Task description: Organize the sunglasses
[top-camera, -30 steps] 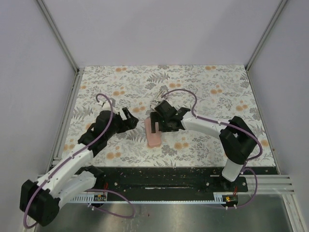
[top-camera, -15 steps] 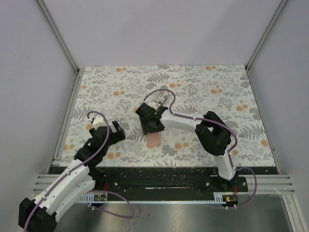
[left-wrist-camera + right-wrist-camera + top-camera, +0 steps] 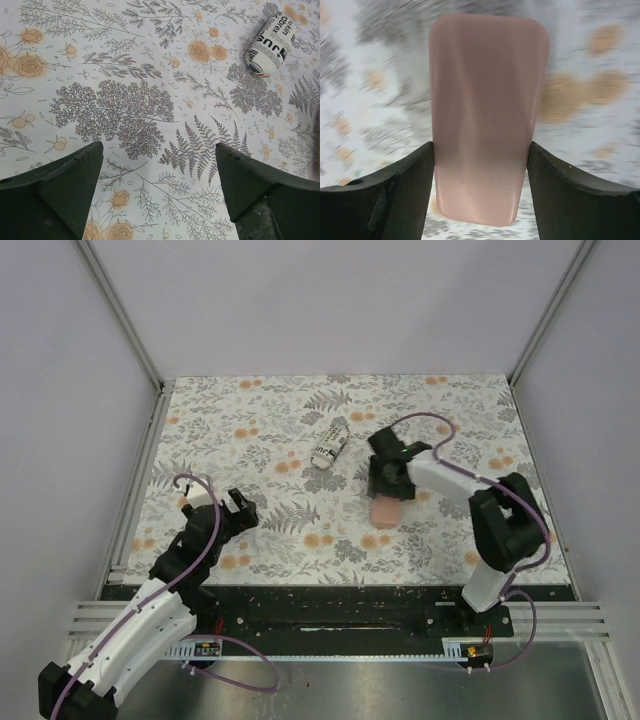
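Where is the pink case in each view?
Top external: right of centre, the pink case pokes out below the right gripper.
Left wrist: not in it.
Right wrist: centre, filling the gap between the fingers.
Shared landmark: floral table cover.

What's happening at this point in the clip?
The right end effector grips a pink oblong hard case by its long sides, right of centre over the floral tablecloth. The left end effector hangs open over bare cloth on the left. A rolled printed soft pouch lies farther back. No sunglasses are in view.
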Motion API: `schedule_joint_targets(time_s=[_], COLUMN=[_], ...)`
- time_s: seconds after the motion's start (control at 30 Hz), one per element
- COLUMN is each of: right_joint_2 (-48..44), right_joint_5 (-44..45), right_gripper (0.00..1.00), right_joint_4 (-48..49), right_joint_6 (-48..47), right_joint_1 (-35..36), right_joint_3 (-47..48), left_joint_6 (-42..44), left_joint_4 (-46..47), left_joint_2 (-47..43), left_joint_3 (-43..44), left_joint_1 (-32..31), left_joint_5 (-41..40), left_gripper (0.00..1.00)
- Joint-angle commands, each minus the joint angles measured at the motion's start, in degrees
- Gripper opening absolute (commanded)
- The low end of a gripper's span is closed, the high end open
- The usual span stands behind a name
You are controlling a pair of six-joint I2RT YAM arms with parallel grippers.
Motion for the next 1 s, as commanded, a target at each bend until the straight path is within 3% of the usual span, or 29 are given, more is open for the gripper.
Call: schedule_joint_targets(time_s=[0.0,0.13,0.17,0.23,0.27,0.43,0.63,0.97], right_joint_2=[-8.9,-6.1,-5.2,-3.6,-3.5,-11.6,-29.0,-66.5], right_joint_5=[-1.1,-5.6,-6.1,-6.1,-6.0,-1.9,5.0,13.7], right_gripper=[0.45,0.61,0.68,0.96,0.99,1.00,0.99,0.99], right_joint_4=[0.6,2.5,2.5,2.5,2.0,3.1,6.7,22.0], right_joint_6=[-3.6,-4.5,-4.7,-3.9,-3.3,-2.1,-4.6,-5.9], right_joint_1=[-12.2,-18.0,-18.1,-18.2,-18.2,-18.2,-18.2,-18.1], right_joint_3=[-5.0,-4.8,-4.3,-3.0,-2.2,-3.9,-10.0,-38.5], left_joint_6=[0.5,0.5,0.5,0.5,0.5,0.6,2.3,3.8], left_joint_4=[2.7,2.7,2.6,2.6,2.5,2.4,3.2,5.0], left_joint_2=[-1.7,-1.2,-1.1,-0.9,-0.7,-1.1,-4.3,-12.0], left_joint_3=[-1.1,-1.0,-0.9,-0.9,-0.7,-0.8,-1.7,-4.9], left_joint_1=[0.1,0.1,0.1,0.1,0.1,0.1,0.1,0.1], left_joint_5=[-1.7,-1.5,-1.4,-1.4,-1.4,-1.1,1.7,4.1], left_gripper=[0.97,0.97,0.97,0.97,0.97,0.99,0.99,0.99])
